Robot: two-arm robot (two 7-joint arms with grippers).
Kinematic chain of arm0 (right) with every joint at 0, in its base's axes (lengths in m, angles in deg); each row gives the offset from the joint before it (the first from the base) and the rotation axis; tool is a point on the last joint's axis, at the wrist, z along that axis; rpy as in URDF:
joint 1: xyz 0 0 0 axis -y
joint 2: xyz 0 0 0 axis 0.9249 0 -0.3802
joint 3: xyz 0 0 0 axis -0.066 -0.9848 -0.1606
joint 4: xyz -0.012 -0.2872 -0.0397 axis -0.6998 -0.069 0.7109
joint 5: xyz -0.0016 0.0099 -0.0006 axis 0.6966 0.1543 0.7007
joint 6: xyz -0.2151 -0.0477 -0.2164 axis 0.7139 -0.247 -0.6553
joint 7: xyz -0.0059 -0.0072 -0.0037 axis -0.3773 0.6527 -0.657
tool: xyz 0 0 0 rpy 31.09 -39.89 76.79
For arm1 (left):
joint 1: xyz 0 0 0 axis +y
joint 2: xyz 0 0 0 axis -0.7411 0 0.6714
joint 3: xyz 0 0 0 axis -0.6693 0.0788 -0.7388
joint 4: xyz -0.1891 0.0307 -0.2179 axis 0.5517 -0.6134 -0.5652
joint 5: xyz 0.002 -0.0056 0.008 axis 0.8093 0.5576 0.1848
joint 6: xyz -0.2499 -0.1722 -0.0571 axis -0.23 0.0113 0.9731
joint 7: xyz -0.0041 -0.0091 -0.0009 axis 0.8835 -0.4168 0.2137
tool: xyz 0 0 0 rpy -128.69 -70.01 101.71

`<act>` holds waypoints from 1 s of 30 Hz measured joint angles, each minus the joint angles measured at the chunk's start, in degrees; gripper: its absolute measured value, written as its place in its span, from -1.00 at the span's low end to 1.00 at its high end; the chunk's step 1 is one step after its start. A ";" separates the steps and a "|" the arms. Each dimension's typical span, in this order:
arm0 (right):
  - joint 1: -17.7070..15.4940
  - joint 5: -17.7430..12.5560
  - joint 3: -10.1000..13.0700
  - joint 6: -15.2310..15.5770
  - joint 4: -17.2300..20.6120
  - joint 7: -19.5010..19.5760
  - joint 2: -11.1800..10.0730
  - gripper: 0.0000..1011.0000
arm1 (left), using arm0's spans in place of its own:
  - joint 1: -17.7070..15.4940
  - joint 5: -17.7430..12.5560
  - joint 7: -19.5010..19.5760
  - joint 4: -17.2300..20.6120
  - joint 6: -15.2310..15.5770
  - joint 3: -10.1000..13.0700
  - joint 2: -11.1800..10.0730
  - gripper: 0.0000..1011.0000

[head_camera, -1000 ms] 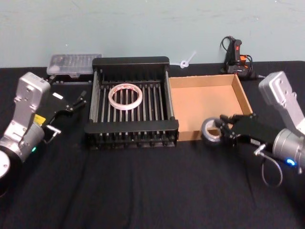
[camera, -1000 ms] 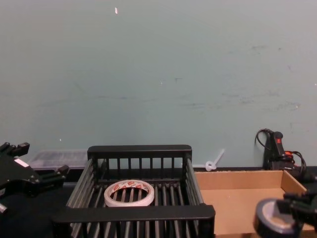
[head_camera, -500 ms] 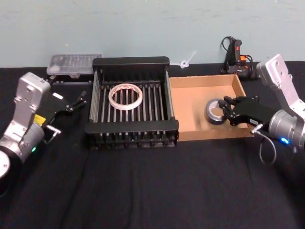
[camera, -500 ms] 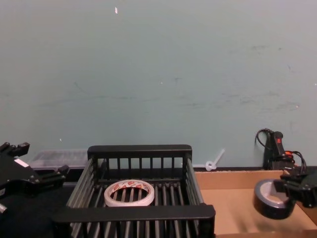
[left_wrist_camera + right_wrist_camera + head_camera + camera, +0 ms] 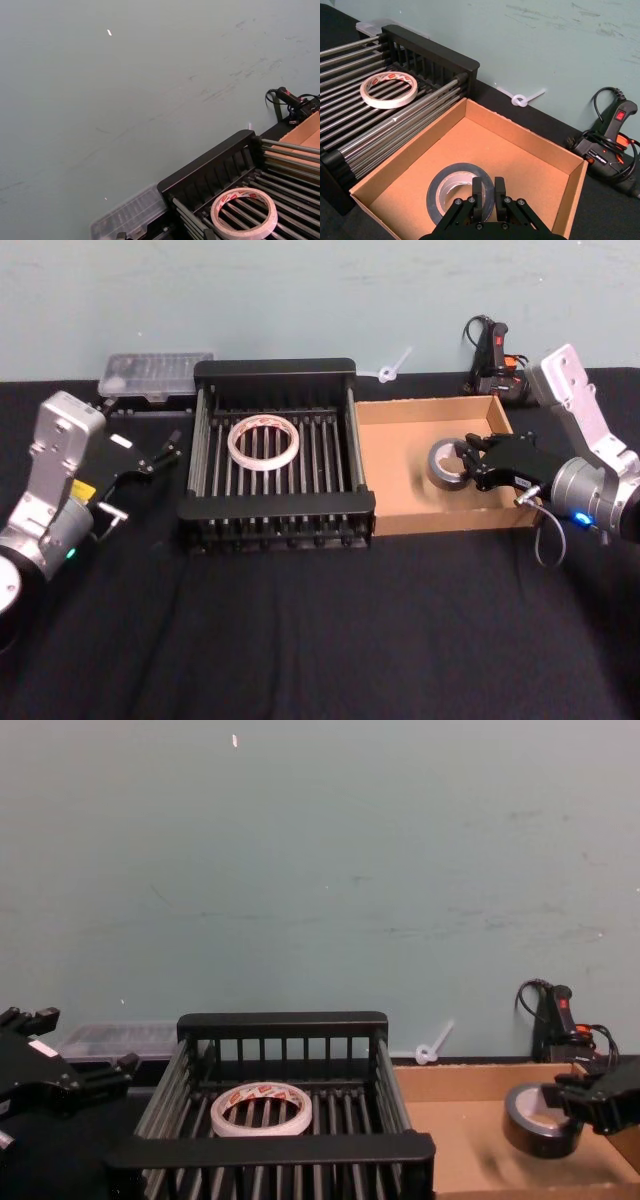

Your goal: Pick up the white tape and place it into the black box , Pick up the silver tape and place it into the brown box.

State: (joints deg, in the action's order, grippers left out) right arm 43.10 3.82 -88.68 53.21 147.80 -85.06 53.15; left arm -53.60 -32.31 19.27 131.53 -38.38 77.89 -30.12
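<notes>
Right pincer (image 5: pixel 472 462) reaches forward, fingers clamped close together; left pincer (image 5: pixel 160 455) hangs low, apparently parted.

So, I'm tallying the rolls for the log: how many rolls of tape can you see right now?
2. The white tape lies flat on the bars inside the black box. The silver tape is over the brown box, pinched by the right gripper fingers.

Looks like a workshop or lab bench I'm working at: black cloth over the table (image 5: pixel 320 640), scuffed pale green wall (image 5: pixel 320 870), a corded glue gun (image 5: pixel 493 360) and a clear plastic parts case (image 5: pixel 155 375) at the back, stray white zip tie (image 5: pixel 393 367).
</notes>
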 joint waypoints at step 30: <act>-0.51 -0.43 0.05 0.15 0.85 0.09 -0.39 0.02 | 0.00 0.00 0.00 0.00 0.00 0.00 0.00 0.98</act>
State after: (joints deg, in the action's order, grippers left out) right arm 42.59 3.39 -88.63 53.37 148.65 -84.98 52.76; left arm -53.60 -32.31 19.28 131.53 -38.38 77.89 -30.13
